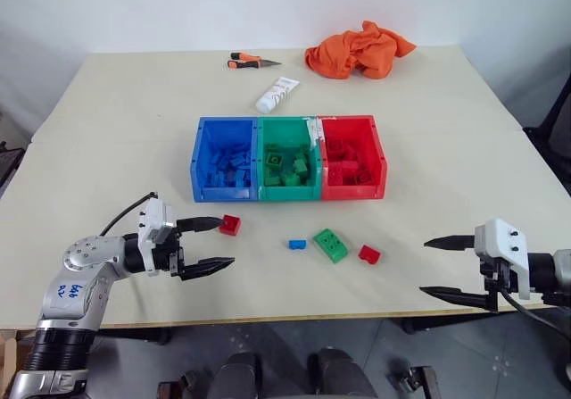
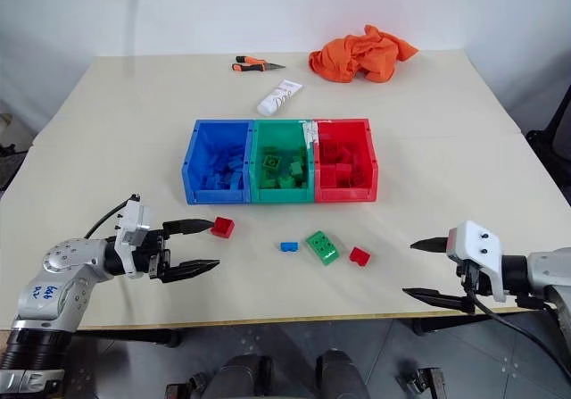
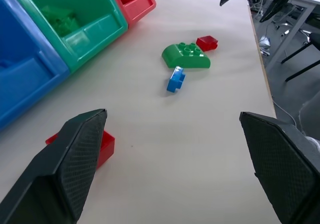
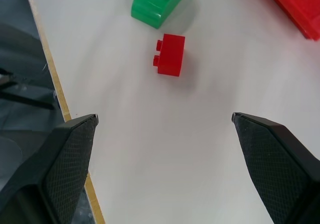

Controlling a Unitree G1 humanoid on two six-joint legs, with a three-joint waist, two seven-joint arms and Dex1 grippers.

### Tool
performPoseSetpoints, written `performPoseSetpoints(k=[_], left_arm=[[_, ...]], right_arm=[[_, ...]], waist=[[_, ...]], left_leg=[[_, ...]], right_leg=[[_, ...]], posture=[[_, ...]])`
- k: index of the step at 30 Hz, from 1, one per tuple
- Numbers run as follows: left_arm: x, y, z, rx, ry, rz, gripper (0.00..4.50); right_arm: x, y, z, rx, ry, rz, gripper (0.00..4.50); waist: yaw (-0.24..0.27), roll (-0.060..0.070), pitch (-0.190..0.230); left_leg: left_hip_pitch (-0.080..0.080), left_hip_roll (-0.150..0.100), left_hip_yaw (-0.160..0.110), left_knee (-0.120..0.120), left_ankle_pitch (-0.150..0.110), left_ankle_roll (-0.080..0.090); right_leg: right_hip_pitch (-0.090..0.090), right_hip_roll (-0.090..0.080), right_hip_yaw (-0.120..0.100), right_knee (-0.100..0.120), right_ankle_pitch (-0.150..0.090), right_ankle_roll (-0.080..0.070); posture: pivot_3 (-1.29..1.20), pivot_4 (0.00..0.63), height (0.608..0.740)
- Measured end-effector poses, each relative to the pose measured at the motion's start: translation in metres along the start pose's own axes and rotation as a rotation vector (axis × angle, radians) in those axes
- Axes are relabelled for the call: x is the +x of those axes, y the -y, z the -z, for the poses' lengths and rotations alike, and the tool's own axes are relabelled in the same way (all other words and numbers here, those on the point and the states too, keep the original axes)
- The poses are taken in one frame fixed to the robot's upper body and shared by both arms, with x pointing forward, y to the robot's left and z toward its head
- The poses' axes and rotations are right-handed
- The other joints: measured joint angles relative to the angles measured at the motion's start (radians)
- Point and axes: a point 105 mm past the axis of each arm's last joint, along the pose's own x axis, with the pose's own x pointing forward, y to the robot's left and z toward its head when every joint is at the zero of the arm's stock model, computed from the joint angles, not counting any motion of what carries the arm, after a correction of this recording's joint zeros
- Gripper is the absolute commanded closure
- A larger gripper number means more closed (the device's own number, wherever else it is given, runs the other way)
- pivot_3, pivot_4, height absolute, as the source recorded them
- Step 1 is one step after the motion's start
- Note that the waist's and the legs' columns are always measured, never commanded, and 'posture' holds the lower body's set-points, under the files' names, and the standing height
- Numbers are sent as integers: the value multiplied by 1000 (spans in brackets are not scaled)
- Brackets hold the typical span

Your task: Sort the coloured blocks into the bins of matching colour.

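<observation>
Item 1: my left gripper (image 1: pixel 213 244), low over the near left part of the table (image 1: pixel 464 149), fingers spread wide, nothing between them. 1 fingertip sits just beside a small red block (image 1: pixel 230 225), which lies on the table outside the gap; I cannot tell whether they touch.

Item 2: my right gripper (image 1: pixel 442 269), at the near right edge of the table, fingers spread wide and empty, well apart from every block.

Item 3: 3 joined bins mid-table, in a row: blue bin (image 1: pixel 225 158) on the left, green bin (image 1: pixel 287 159) in the middle, red bin (image 1: pixel 353 157) on the right. Each holds a heap of blocks of its own colour.

Item 4: loose blocks on the table in front of the bins, 4 in all. Besides the red one by my left fingertip: a small blue block (image 1: pixel 297 245), a larger green block (image 1: pixel 331 244) with studs up just beside it, and a second small red block (image 1: pixel 369 254) near the green one, on its right. All 4 lie outside the bins.

Item 5: far side of the table: a white tube (image 1: pixel 277 95) lying just behind the bins, orange-handled pliers (image 1: pixel 250 60), and a crumpled orange cloth (image 1: pixel 359 51).
</observation>
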Motion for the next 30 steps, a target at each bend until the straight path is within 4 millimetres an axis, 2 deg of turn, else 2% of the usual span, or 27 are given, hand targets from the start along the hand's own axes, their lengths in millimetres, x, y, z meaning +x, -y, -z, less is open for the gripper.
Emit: performPoseSetpoints(k=[5,10,14,18,26,30], left_arm=[[-1,7,4,-8,-5,-6,0],[-1,18,6,-23,-10,-18,0],[-6,24,7,-38,-11,-48,0],[-8,31,6,-44,-9,-61,0],[-11,36,7,-55,-13,-89,0],[-10,35,6,-51,-12,-94,0]], right_arm=[[33,5,-8,-40,37,-42,14],[59,16,-7,-42,28,-58,14],[71,15,-2,-51,8,-87,14],[72,16,-1,-65,8,-91,806],[73,14,-2,-69,18,-108,3595],[76,20,-13,-69,65,-70,3625]], waist=[[5,0,0],[6,0,0],[8,0,0],[7,0,0],[7,0,0],[4,0,0]], left_leg=[[-2,0,0,0,0,-2],[-3,0,-1,0,-1,-3],[-4,0,-1,0,-1,-3],[-3,0,-2,0,-1,-3],[-3,0,-2,0,-1,-3],[-3,0,-1,0,-1,-3]], right_leg=[[-1,0,0,-2,0,0],[-2,-1,-1,-4,0,0],[-1,-1,-2,-5,0,0],[-1,-1,-2,-5,0,0],[0,-1,-2,-6,0,0],[-1,-1,-1,-6,0,0]], posture=[[0,150,740],[0,150,740],[0,150,740],[0,150,740],[0,150,740],[0,150,740]])
